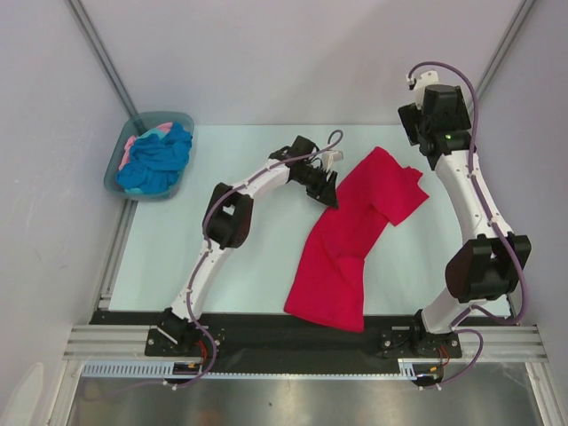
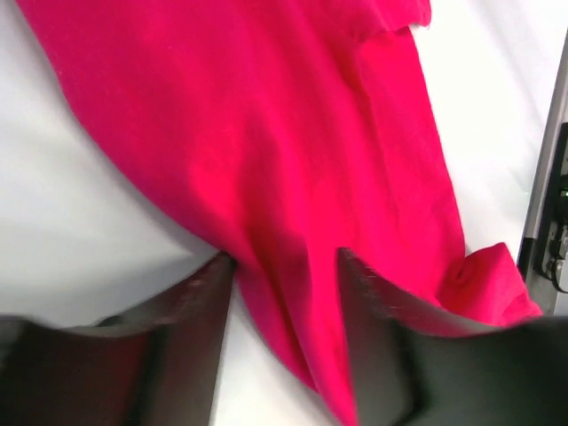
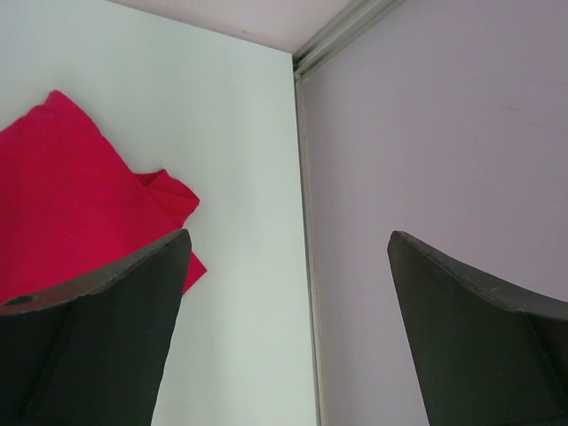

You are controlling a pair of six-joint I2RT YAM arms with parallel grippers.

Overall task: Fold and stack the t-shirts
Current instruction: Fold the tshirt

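Note:
A large crimson-red t-shirt lies crumpled and stretched diagonally across the middle of the table, reaching the front edge. My left gripper is at its upper left edge. In the left wrist view the fingers stand apart astride a fold of the red cloth, with bare table showing between the left finger and the cloth. My right gripper is raised at the back right, wide open and empty; a corner of the red shirt shows to its left. The turquoise-blue t-shirt and the pale pink one lie bunched in the tub.
The grey-teal plastic tub stands at the table's back left corner. Pale walls close in the table on the back and both sides; the right wall's foot runs close by my right gripper. A black rail runs along the front edge.

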